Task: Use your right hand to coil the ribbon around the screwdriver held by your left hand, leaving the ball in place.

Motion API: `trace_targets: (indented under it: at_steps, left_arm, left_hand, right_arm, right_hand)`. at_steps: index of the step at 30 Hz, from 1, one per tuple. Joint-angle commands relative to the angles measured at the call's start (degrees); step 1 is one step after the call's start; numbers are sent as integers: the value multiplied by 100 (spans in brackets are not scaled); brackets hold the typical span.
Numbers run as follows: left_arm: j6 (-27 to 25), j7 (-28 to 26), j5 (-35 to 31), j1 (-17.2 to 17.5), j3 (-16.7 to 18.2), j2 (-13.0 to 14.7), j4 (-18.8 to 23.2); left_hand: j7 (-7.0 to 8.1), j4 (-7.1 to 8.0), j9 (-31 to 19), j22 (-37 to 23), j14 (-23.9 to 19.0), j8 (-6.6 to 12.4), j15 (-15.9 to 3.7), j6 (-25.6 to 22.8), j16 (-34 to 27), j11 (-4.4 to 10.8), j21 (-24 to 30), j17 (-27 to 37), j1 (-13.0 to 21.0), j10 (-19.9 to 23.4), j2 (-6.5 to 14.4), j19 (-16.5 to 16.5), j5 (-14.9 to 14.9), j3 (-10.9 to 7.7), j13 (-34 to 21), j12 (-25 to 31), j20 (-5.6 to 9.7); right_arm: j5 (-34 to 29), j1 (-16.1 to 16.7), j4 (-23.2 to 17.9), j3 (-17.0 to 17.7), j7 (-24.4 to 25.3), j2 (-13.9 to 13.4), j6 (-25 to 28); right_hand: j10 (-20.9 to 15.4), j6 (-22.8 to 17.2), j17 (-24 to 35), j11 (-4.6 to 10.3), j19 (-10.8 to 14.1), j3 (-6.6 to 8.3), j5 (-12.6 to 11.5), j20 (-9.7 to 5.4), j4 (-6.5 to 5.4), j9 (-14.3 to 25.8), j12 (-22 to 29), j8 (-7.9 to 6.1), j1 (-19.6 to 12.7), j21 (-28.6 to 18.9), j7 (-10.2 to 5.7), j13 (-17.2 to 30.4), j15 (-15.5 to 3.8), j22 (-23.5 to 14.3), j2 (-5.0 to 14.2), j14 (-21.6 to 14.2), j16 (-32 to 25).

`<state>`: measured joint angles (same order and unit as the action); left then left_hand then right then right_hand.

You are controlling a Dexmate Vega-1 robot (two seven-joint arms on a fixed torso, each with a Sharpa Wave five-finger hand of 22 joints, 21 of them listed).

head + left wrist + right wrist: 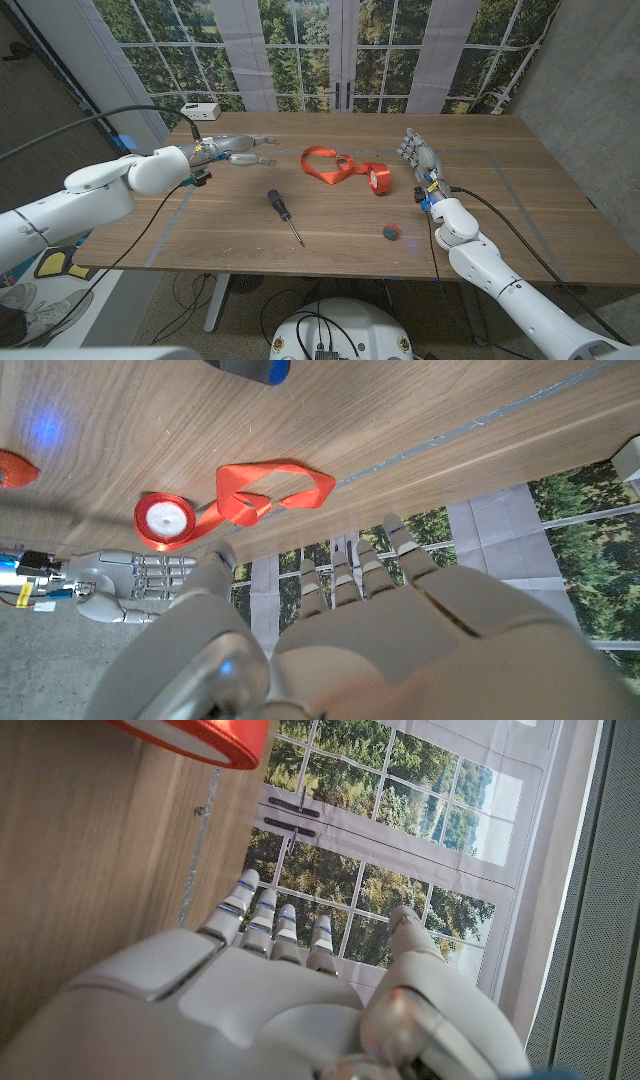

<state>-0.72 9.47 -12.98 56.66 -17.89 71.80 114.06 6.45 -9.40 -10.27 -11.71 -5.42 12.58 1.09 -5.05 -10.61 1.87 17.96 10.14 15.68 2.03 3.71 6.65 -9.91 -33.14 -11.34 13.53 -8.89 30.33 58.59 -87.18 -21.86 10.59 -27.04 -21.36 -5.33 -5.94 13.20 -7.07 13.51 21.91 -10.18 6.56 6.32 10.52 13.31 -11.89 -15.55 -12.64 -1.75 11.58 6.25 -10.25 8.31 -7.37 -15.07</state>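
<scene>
Nothing held yet. Left robot hand (232, 150) spread, upper left; right robot hand (420, 158) spread, right of ribbon (340, 167). Screwdriver (283, 213) lies mid-frame on surface (480, 215), ball (391, 231) lower right. Left should grip the handle first, w/o nudging ball.

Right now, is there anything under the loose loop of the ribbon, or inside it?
Inside the loop of the ribbon only bare table wood shows. The band lies on the wood; what is directly beneath it is covered. The screwdriver and ball lie apart from it.
</scene>
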Motion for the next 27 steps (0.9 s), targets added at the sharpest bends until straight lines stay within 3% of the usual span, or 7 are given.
trace_targets:
  at_steps: [1, 10, 11, 15, 27]
  left_arm:
    - [-534, 974, -627, -536, -394, 90, 349]
    - [-571, 1449, -1366, -813, -662, 136, 564]
    - [-569, 1280, -1469, -733, -631, 160, 586]
    - [-645, 1646, -1669, -864, -728, 88, 655]
    - [-604, 1980, -2333, -990, -881, -89, 738]
  left_hand:
    - [93, -87, -19, -7, -12, -51, -86, 50, -25, 100, -4, 5, 178, -25, -60, 11, 1, -23, -6, -57, 56]
    - [172, -149, -19, 13, -42, 12, -153, -142, -32, 95, -22, 5, 524, 96, -197, 43, -15, -57, -2, -32, 118]
    - [174, -152, -19, 16, -60, 16, -160, -159, -38, 102, -22, 5, 574, 126, -217, 56, -20, -61, -2, -24, 120]
    - [205, -157, -18, 22, -67, 36, -177, -233, -36, 111, -28, 4, 695, 164, -266, 70, -32, -69, -1, -19, 131]
    - [253, -167, -19, 41, -127, 37, -202, -293, -48, 145, -43, 6, 1056, 291, -431, 124, -91, -82, -2, 3, 161]
  right_arm:
    - [-120, 139, -126, 52, 153, -36, -56]
    - [-121, 193, -163, 77, 224, -17, -43]
    - [-118, 193, -157, 77, 224, -10, -50]
    - [-102, 211, -167, 77, 231, -9, -22]
    - [-98, 250, -209, 103, 278, -19, 9]
  right_hand:
    - [-56, -56, 10, -23, 31, 22, -17, 41, -1, 18, -22, 4, -40, 24, 9, 15, 42, -28, 9, 0, -11]
    - [-66, -74, 13, -28, 30, 21, -17, 43, -1, 18, -26, 6, -41, 26, 13, 16, 42, -28, 9, -2, -10]
    - [-69, -74, 13, -24, 31, 21, -17, 41, -2, 18, -26, 7, -40, 25, 7, 16, 39, -28, 10, 1, -9]
    - [-72, -77, 16, -21, 29, 20, -16, 44, -4, 18, -27, 9, -38, 27, 10, 17, 39, -28, 12, -4, -11]
    - [-87, -89, 24, -32, 28, 18, -16, 44, -18, 19, -30, 14, -28, 28, 12, 18, 40, -29, 22, -9, -14]
